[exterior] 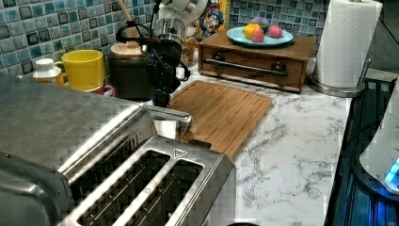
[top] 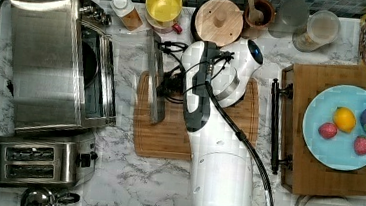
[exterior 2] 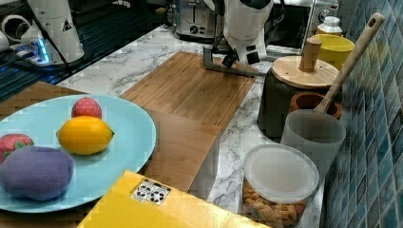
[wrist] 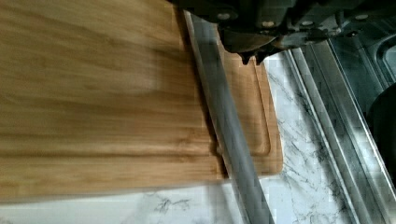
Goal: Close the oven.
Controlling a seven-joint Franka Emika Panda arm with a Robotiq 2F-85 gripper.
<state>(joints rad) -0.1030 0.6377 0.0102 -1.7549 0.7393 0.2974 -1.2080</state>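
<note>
Oven [top: 49,61], boxy brushed stainless steel, is sitting with its glass door hanging open, bar handle [top: 154,78] lying over the wooden cutting board [top: 168,132]; gripper [exterior: 161,96] is hovering at that handle, finger spread indiscernible.

Top view overhead; left, right views low, opposing; all share cutting board [top: 168,132].
</note>
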